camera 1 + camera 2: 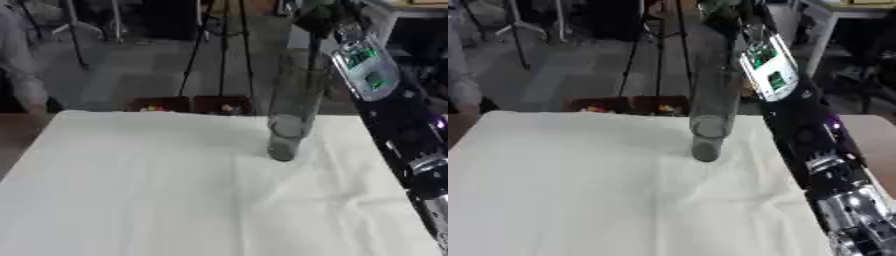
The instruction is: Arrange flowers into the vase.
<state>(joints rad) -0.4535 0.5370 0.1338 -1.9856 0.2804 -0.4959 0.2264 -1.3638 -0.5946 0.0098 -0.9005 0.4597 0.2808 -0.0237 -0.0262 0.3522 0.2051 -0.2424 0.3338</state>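
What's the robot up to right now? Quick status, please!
Right arm reaching up over the tall clear vase, hand lost in blur at the top. Left hand out of sight. Vase upright on white tablecloth. Nothing in the way.

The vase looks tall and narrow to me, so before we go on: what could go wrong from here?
The clear vase is tall on a small base, standing on a wrinkled white cloth, so it may tip easily. The right arm reaches up right beside it; a sideways swing could knock it over.
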